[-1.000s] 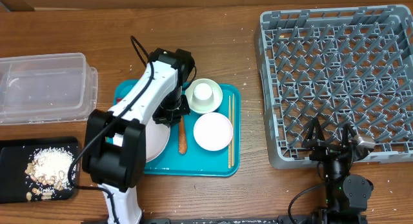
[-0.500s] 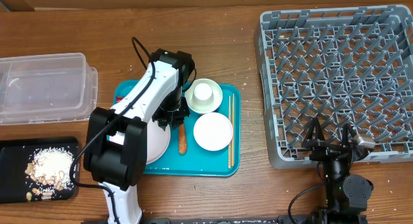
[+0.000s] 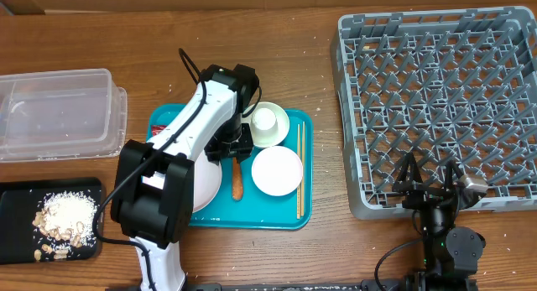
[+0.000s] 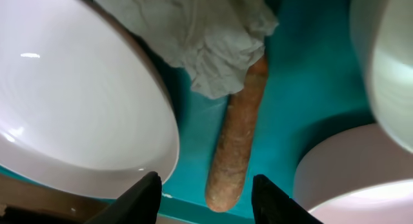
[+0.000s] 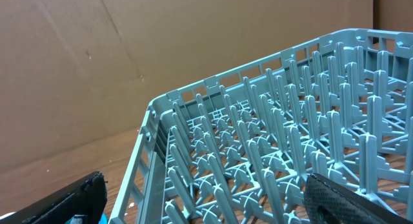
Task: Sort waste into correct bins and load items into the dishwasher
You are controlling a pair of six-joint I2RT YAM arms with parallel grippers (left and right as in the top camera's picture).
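My left gripper (image 3: 232, 148) is open and low over the teal tray (image 3: 306, 209). In the left wrist view its fingers (image 4: 210, 201) straddle the near end of the orange-brown sausage stick (image 4: 237, 137), which also shows in the overhead view (image 3: 238, 180). A crumpled white tissue (image 4: 200, 30) lies on the stick's far end. The pale plate (image 4: 71, 108) is to the left (image 3: 207, 184). A white bowl (image 3: 277, 170) and a bowl holding the small cup (image 3: 265, 120) are to the right. The red wrapper is partly visible at the tray's left edge in the overhead view. My right gripper (image 3: 432, 186) is open at the grey dish rack's (image 3: 436, 90) front edge.
A clear plastic tub (image 3: 54, 115) stands at the far left. Below it the black tray (image 3: 13, 199) holds pale crumbly scraps (image 3: 65, 211). Thin wooden chopsticks (image 3: 298, 169) lie along the teal tray's right side. The right wrist view shows the rack's pegs (image 5: 284, 140) close ahead.
My left arm has shifted a little to the right over the teal tray, bringing the open gripper toward the sausage stick. The right arm has not moved.
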